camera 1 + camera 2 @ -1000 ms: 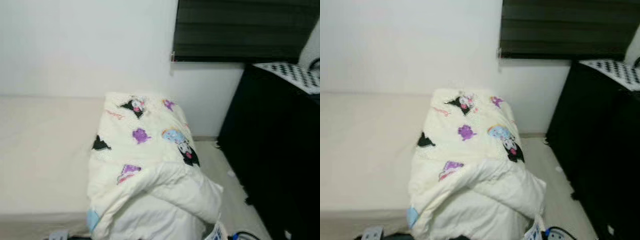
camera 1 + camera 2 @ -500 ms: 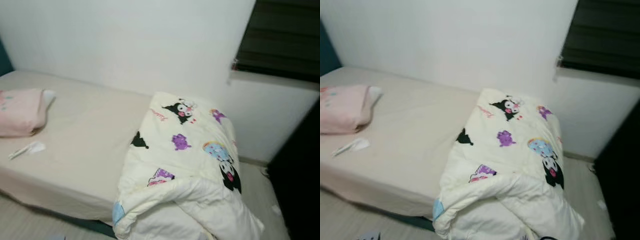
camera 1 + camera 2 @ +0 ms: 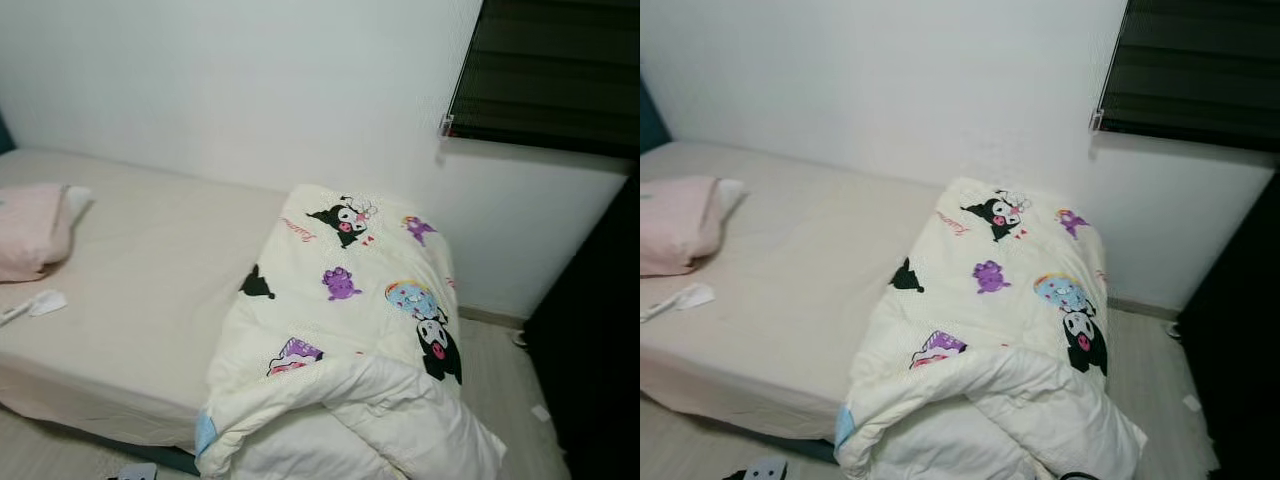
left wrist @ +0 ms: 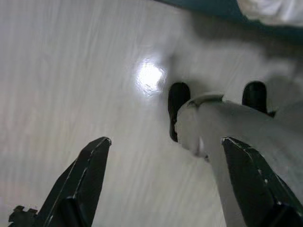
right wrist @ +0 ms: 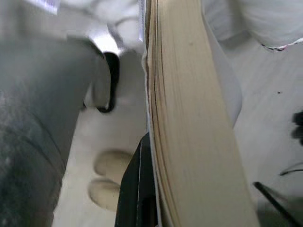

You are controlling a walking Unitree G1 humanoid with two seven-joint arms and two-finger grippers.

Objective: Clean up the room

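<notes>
Gripping a thick cream-edged book [image 5: 189,123]: right gripper [image 5: 156,189] | left gripper [image 4: 165,184] spread wide | puffy quilt [image 3: 350,340]

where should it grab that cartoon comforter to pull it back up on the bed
Grip the thick folded bulge of the cartoon comforter that overhangs the near edge of the bed, coming from the floor side. That roll sticks out clear of the mattress, so fingers can probably close around it; the part lying flat on top offers no edge.

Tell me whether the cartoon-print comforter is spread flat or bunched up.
Bunched up: the comforter lies heaped at one end of the bed, its near edge rolled and spilling over the side.
</notes>
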